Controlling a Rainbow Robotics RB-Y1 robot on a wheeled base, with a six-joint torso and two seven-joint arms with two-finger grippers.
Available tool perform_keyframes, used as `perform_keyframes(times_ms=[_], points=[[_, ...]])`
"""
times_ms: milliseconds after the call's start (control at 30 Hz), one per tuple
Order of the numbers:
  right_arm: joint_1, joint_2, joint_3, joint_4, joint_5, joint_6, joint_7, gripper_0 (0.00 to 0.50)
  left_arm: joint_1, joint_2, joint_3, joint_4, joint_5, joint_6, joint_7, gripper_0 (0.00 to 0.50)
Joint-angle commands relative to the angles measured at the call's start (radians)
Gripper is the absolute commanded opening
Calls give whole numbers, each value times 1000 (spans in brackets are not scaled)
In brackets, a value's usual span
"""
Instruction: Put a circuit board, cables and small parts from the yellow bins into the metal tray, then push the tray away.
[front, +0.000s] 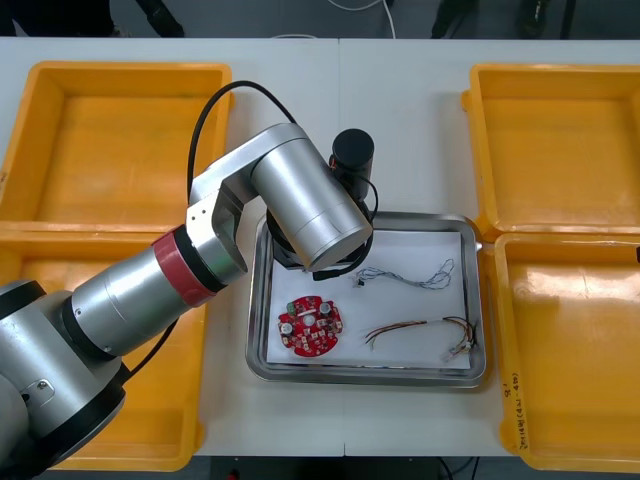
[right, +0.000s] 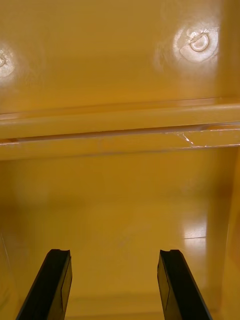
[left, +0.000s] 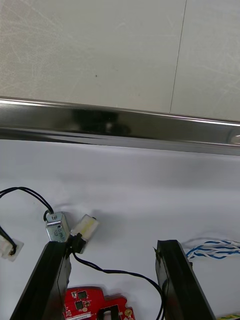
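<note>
My left arm (front: 300, 205) reaches over the metal tray (front: 476, 300), white inside. In the left wrist view my left gripper (left: 115, 287) is open just above the tray floor. By its fingers lie a small metal part (left: 56, 226) on a black cable (left: 115, 272), a white connector (left: 85, 229), the round red circuit board (left: 92, 301) and the blue and white cable (left: 215, 248). From the front, the board (front: 310, 327), the blue and white cable (front: 425, 275) and a red and yellow cable (front: 415, 328) rest in the tray. My right gripper (right: 115, 287) hangs open over a bare yellow bin floor (right: 120, 210).
Two yellow bins (front: 110, 140) stand at the left and two yellow bins (front: 560, 140) at the right, all looking bare inside. Beyond the tray's far rim (left: 120, 125) lies open table (left: 100, 50). The left arm's wrist hides the tray's far-left corner area from above.
</note>
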Motion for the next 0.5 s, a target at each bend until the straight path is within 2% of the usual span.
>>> perform_keyframes(times_ms=[33, 267, 500], points=[[11, 0, 8, -5, -4, 2, 21, 500, 6, 21, -17, -7, 6, -12, 56, 500], [11, 0, 8, -5, -4, 2, 22, 500, 7, 33, -15, -7, 8, -18, 42, 500], [11, 0, 8, -5, -1, 4, 22, 500, 6, 48, -14, -7, 26, -87, 61, 500]])
